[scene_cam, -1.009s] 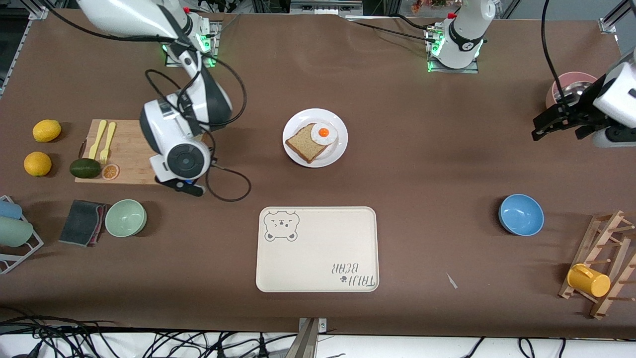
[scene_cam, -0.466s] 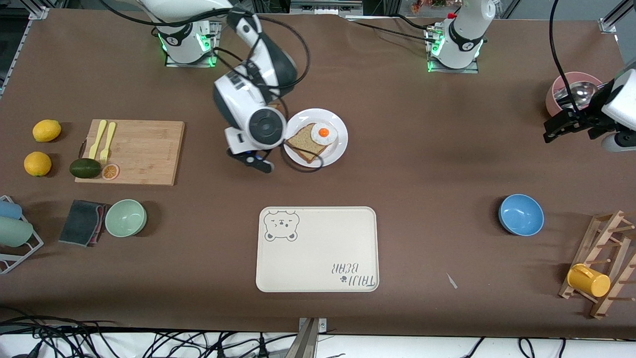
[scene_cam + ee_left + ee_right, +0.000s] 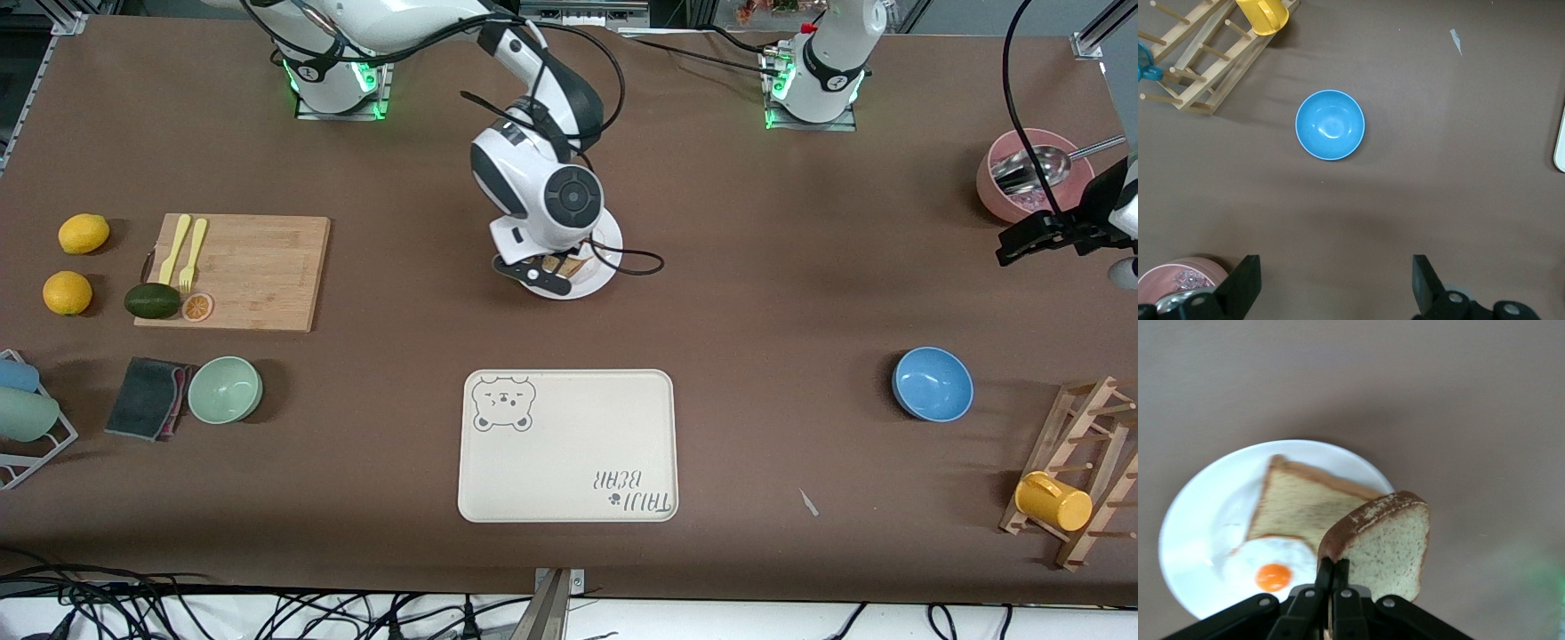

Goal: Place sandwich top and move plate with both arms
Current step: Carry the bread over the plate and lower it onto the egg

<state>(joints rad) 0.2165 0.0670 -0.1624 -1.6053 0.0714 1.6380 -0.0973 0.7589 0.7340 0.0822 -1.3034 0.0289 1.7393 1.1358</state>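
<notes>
Table (image 3: 800, 267): brown surface on which all listed items are set.

Tray (image 3: 569, 462): cream, bear-printed, laid nearer to the front camera than the plate; nothing is carried in it.

Plate (image 3: 609, 267): white, round, at mid-table, largely covered in the front view by the right arm. A darker bread slice (image 3: 1305, 510) and a fried egg (image 3: 1268, 570) are seen lying on it in the right wrist view.

Pink bowl (image 3: 1000, 191): placed at the left arm's end of the table; a metal spoon (image 3: 1031, 166) is held in it.

Blue bowl (image 3: 932, 383): nothing is seen inside.

Green bowl (image 3: 225, 389): nothing is seen inside; set just beside a dark cloth (image 3: 147, 397).

Sandwich top (image 3: 1388, 550): pale speckled slice, held on edge over the plate.

Right hand (image 3: 1331, 587): clamped tight on the sandwich top's edge, over the plate.

Left hand (image 3: 1335, 283): fingers spread wide, nothing gripped, over bare table near the pink bowl.
</notes>
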